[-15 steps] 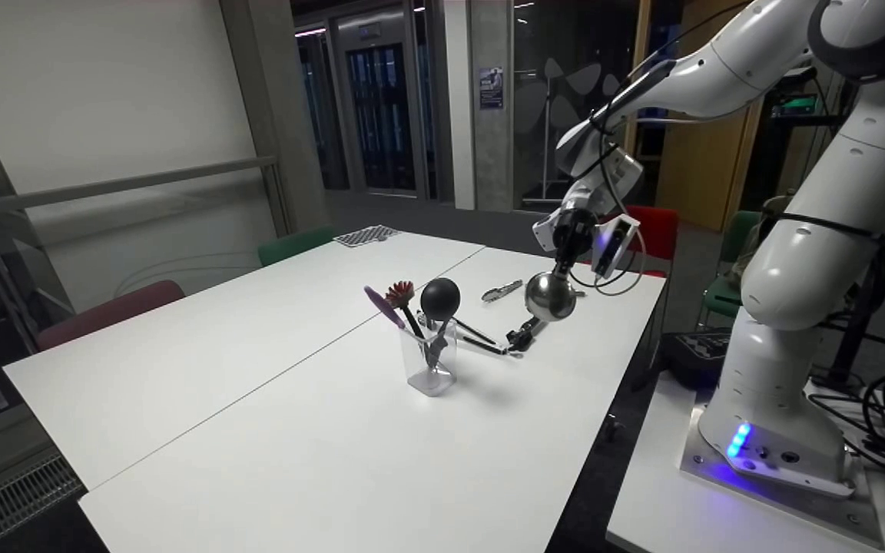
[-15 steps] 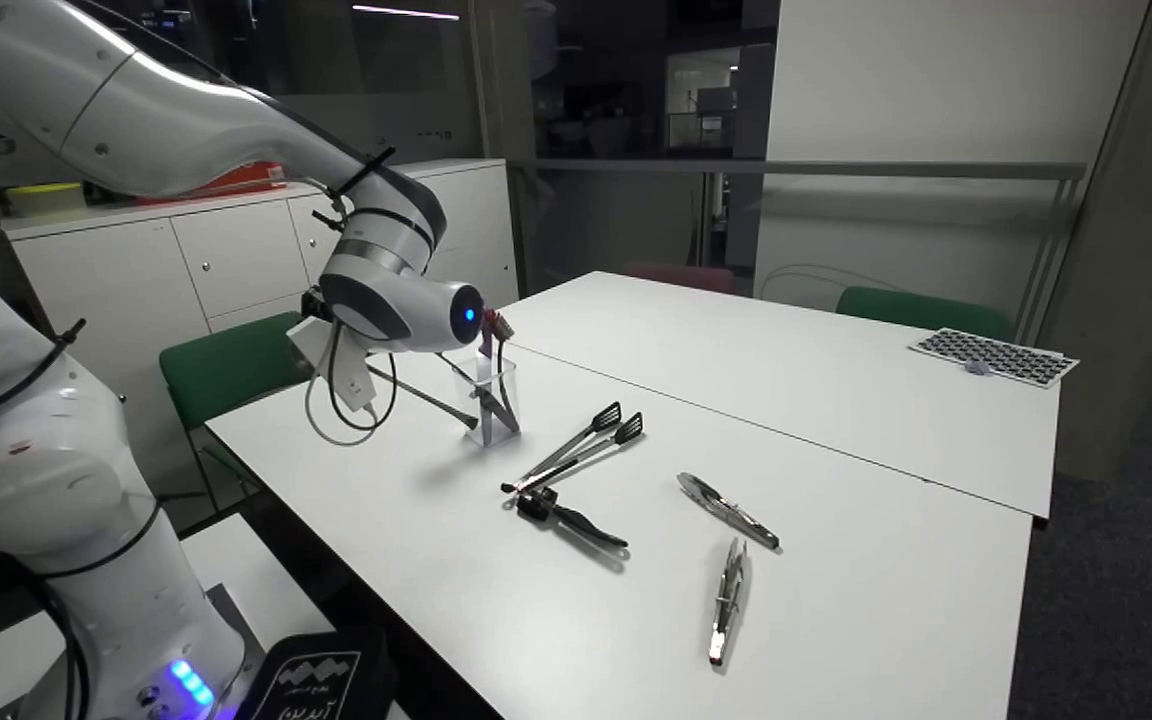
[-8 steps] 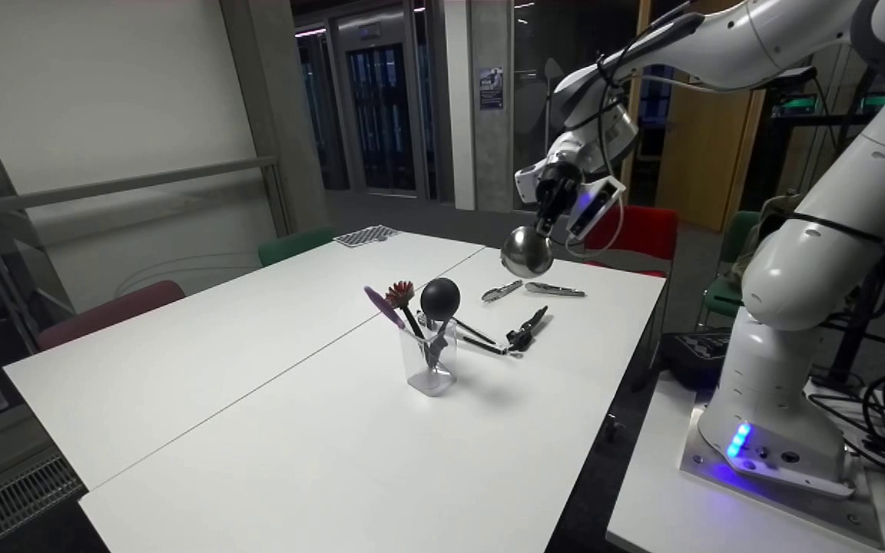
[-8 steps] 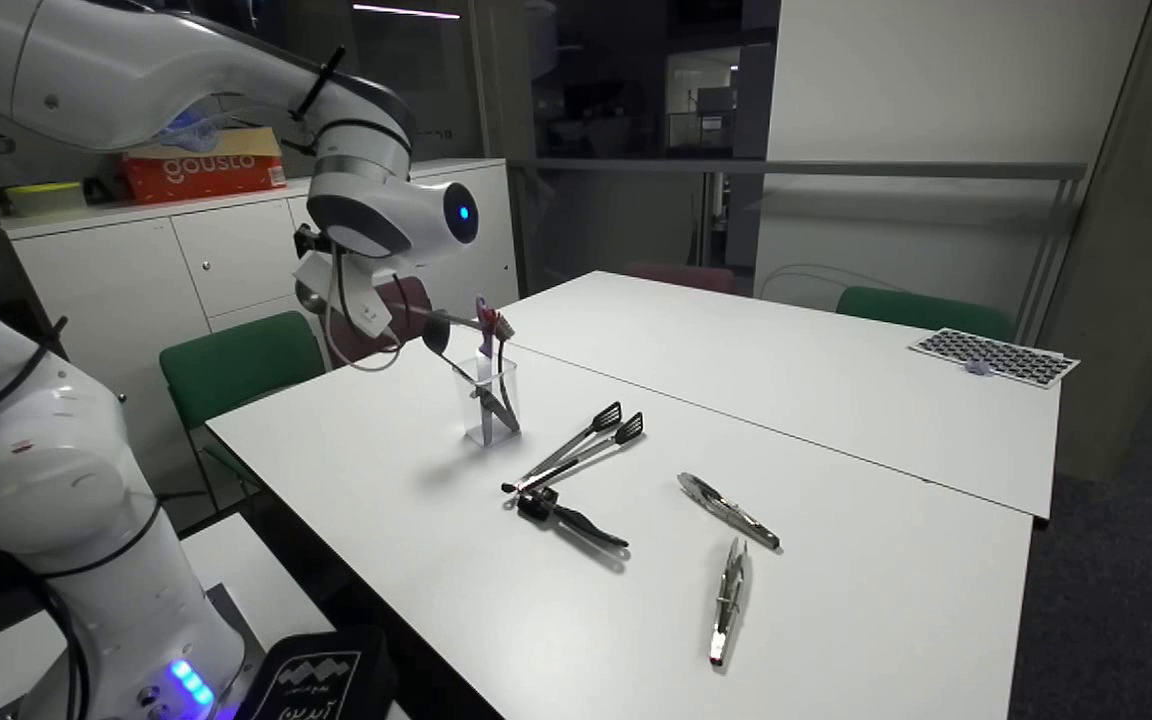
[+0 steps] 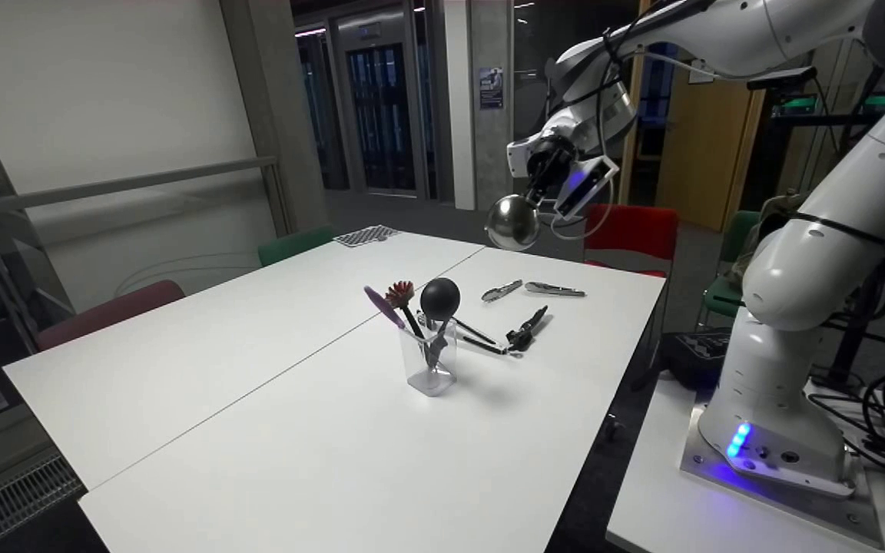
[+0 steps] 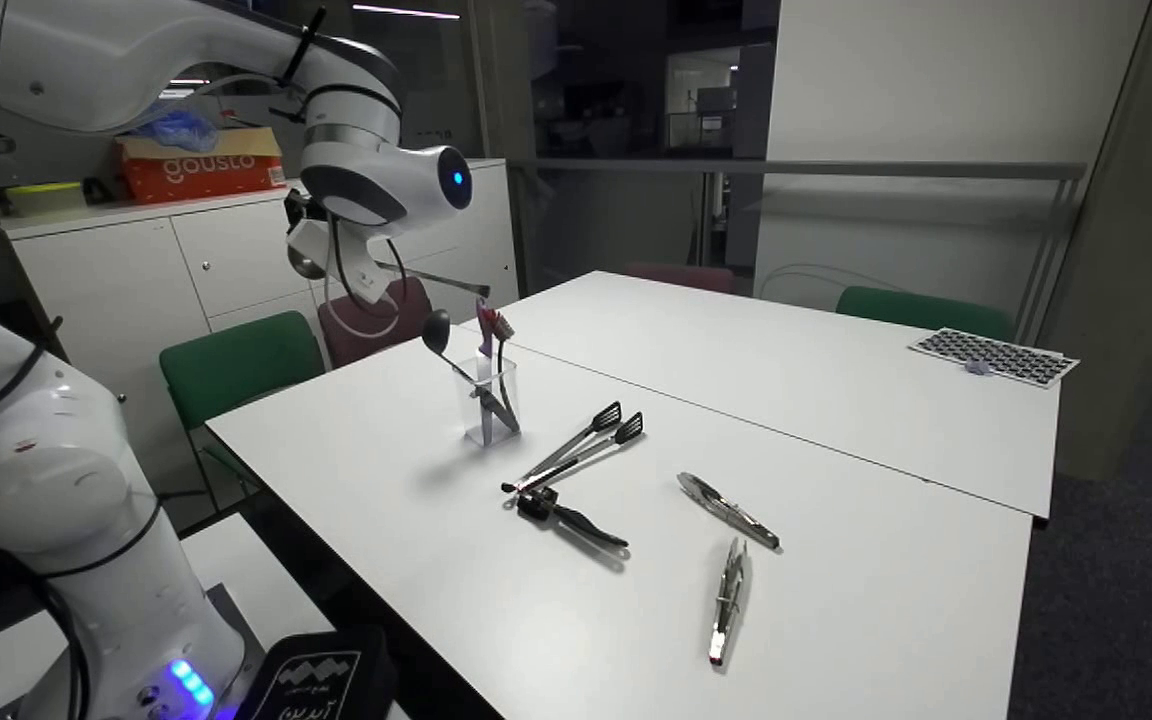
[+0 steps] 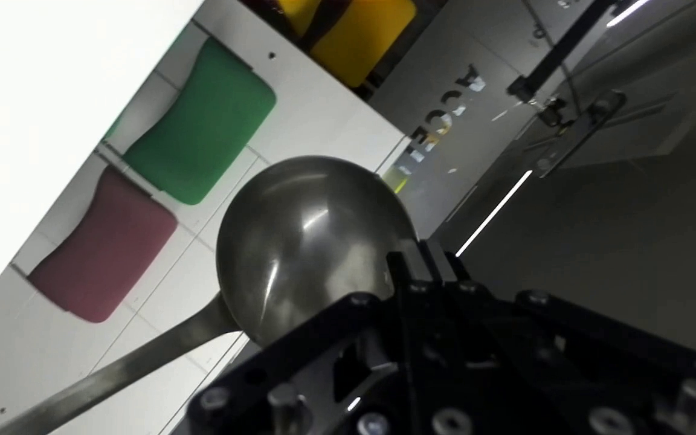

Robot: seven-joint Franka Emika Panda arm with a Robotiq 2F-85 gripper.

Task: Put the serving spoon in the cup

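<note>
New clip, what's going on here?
A white robot arm holds a shiny silver round-bowled serving spoon in the air, its black two-fingered pincer shut on the bowl, apparently at the edge. The clear square-sided plastic cup stands upright on the white table, holding a red-bristled brush and other utensils. The spoon is not in the cup yet.

White table (image 5: 258, 430): two sections joined along a thin seam.
Cup (image 5: 429, 375): see-through, standing upright on one section.
Slotted-head utensil (image 6: 576, 462): flat near the cup, its two slim arms converging at one end.
Black tool (image 6: 576, 522): lying at that end; whether the two touch is unclear.
Metal tongs (image 6: 729, 512): on the cup's section, well apart from it.
Second metal tongs (image 6: 726, 603): near that pair, apart, at an angle.
Checkered board (image 6: 994, 357): flat on the other section, near a corner.
</note>
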